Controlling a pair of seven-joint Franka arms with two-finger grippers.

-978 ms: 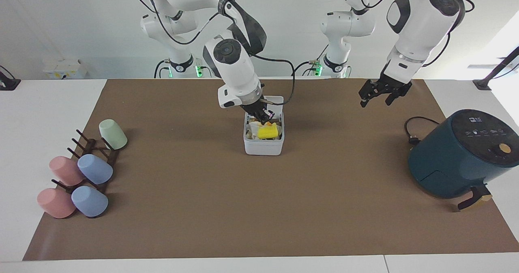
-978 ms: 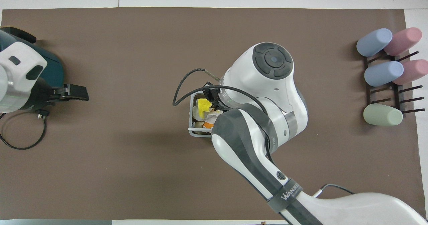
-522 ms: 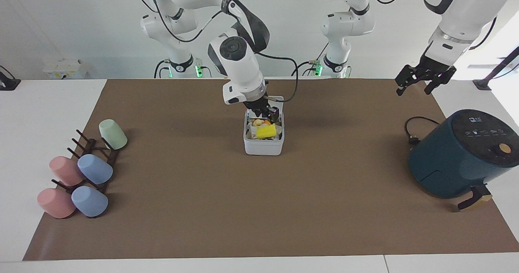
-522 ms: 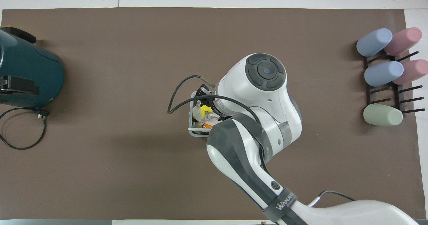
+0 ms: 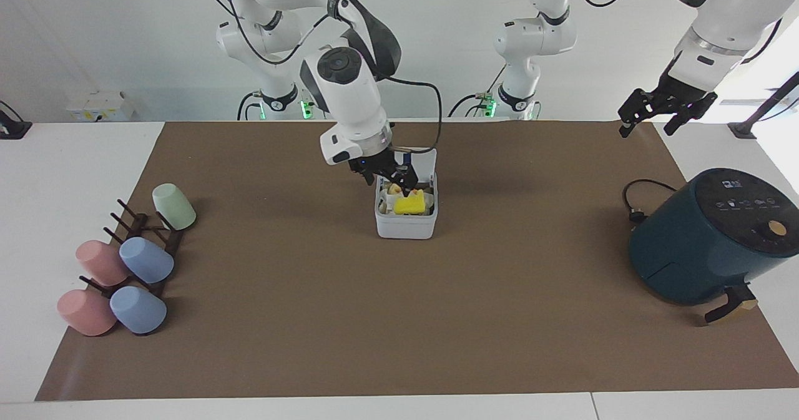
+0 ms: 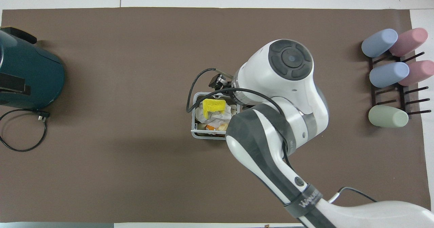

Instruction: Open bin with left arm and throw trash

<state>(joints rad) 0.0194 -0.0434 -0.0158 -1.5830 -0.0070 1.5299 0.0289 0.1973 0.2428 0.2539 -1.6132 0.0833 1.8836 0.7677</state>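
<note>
while the cups point(image 5: 125, 264) sit on their rack point(image 5: 147, 236) at the right arm's end of the table, the right gripper point(image 5: 388, 176) hangs just over the bin point(image 5: 404, 223), fingers spread, holding nothing. the bin stands mid-table with its lid point(image 5: 424, 161) up; the trash lies inside, the yellow block point(image 5: 410, 204) on top of pale scraps point(image 6: 217, 114). over by the air fryer point(image 5: 705, 239), the left gripper point(image 5: 649, 117) hangs high over the mat's edge, jaws apart, empty.
</note>
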